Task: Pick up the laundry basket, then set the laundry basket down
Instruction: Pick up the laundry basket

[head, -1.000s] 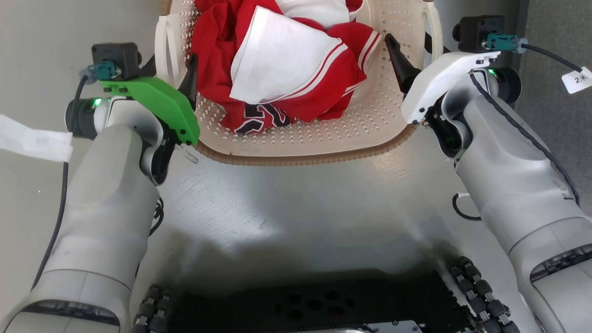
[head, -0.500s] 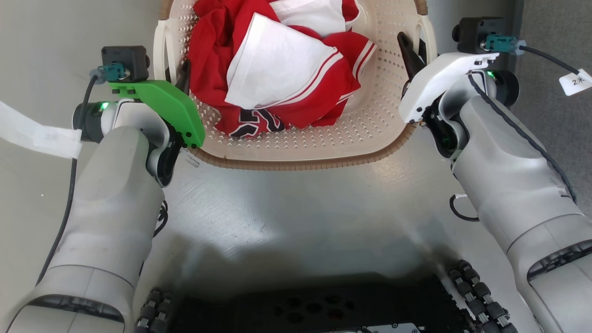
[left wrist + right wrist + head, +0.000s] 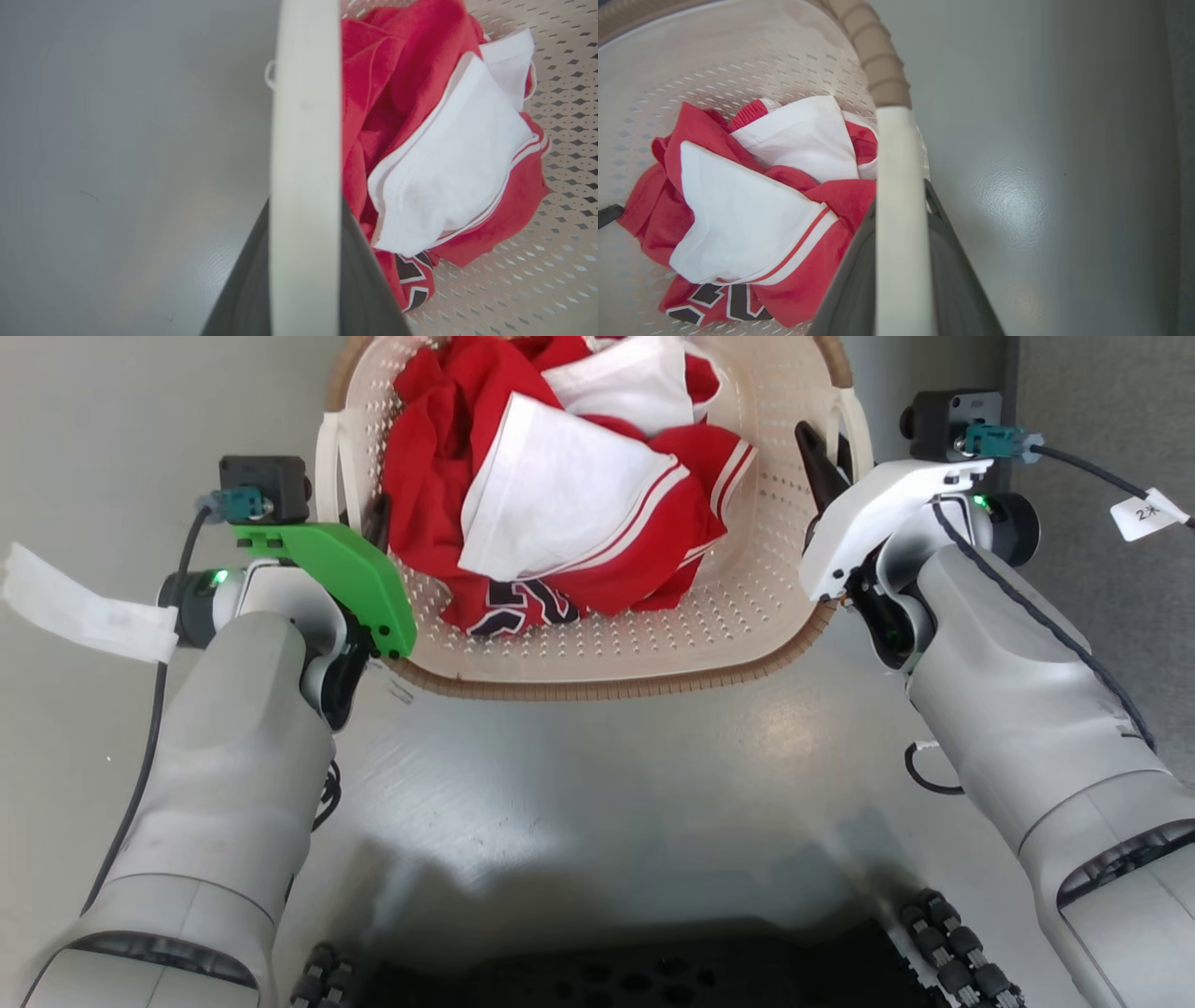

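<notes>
The laundry basket (image 3: 607, 686) is cream, perforated, with a brown rim, and sits in front of me at the top of the head view. Red and white clothes (image 3: 560, 504) fill it. My left gripper (image 3: 359, 518) is shut on the basket's left white handle (image 3: 329, 467). In the left wrist view that handle (image 3: 303, 116) runs between the dark fingers (image 3: 243, 289). My right gripper (image 3: 836, 453) is shut on the right handle (image 3: 854, 425). In the right wrist view the pale handle (image 3: 899, 242) passes between the dark fingers (image 3: 850, 280), below the brown rim (image 3: 878, 60).
Glossy grey floor (image 3: 607, 784) lies between the basket and my dark base (image 3: 943, 943) at the bottom edge. A darker grey strip (image 3: 1102, 429) runs along the right side. A white paper tag (image 3: 89, 607) hangs from the left arm's cable.
Both grippers' inner fingers, inside the basket a second ago, have closed against the side handles. The whole head view has shifted, with my base sliding lower in the picture.
</notes>
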You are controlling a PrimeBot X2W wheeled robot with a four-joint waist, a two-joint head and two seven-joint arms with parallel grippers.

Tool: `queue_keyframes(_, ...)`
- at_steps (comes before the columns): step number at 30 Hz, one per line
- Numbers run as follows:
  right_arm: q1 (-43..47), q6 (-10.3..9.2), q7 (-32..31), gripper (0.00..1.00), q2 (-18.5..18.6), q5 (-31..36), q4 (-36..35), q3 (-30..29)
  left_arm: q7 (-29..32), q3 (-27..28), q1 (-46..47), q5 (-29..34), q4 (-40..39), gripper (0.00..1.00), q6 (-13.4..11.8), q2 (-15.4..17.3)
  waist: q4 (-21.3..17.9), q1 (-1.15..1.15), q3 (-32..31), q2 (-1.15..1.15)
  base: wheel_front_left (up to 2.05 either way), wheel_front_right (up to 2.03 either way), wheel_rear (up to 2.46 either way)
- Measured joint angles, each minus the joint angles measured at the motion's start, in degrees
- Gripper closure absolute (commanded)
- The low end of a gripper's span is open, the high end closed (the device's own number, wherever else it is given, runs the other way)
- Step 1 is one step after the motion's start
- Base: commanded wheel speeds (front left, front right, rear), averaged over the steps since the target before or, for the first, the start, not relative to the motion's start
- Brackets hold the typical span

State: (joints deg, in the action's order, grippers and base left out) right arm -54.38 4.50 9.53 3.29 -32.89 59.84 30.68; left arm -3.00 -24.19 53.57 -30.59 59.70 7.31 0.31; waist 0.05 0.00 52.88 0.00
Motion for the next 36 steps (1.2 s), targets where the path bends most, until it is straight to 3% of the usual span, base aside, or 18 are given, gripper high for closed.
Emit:
queue_keyframes(19, 1.0, 0.53, -7.2, 1.00, -0.7, -5.2, 4.8, 3.0, 5.8, -2.5, -0.5, -2.0, 5.4, 1.00, 0.3, -0.9, -0.3, 0.00, -12.0, 0.00, 0.00, 0.00, 0.00)
queue_keyframes(36, 7.3, 1.04, -12.4, 1.00, -1.0, -8.5, 6.3, 5.9, 11.3, -5.1, -8.1, -8.1, 6.0, 1.00, 0.3, -1.1, -1.1, 0.00, -24.2, 0.00, 0.00, 0.00, 0.00)
